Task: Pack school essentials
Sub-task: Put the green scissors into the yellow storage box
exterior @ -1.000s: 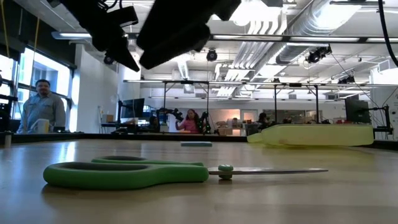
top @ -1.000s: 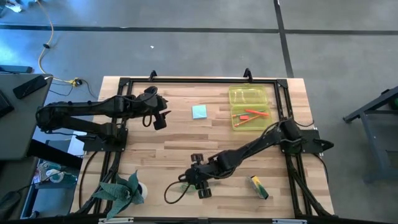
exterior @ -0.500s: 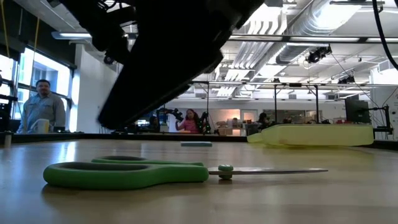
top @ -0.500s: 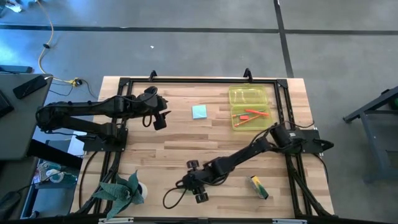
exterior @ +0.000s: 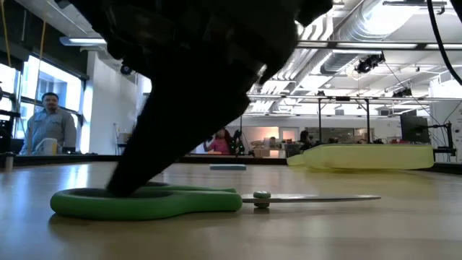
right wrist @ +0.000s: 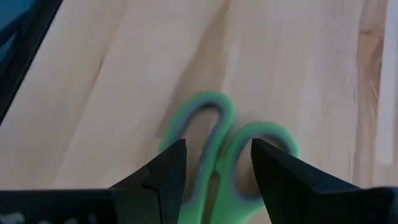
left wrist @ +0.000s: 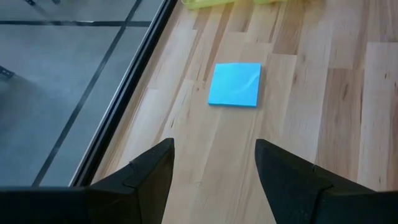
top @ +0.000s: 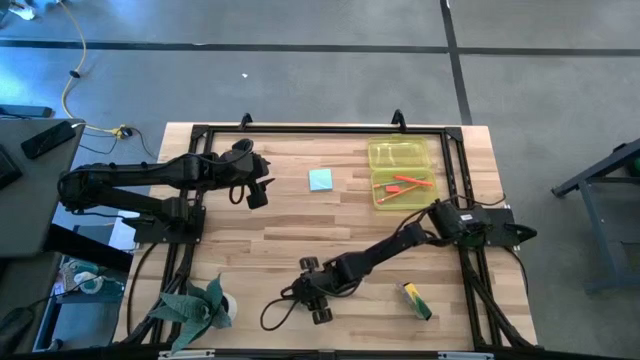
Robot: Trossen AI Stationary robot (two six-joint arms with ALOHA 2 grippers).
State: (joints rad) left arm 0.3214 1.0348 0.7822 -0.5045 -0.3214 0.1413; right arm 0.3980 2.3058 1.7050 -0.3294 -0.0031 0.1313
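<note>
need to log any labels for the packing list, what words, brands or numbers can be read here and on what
None can be read.
Green-handled scissors: no print shows on the handles or blade.
Light-blue note pad: its top sheet is blank.
Translucent yellow case: no readable label.
Yellow-green stick: too small to tell if it bears text.
Room behind the table: nothing legible.

A big open robotics lab: exposed ducts [exterior: 361,29] overhead, metal rig frames [exterior: 289,115] across the hall, people [exterior: 49,124] at benches, grey concrete floor [top: 300,80] around this wooden surface [top: 290,215].
</note>
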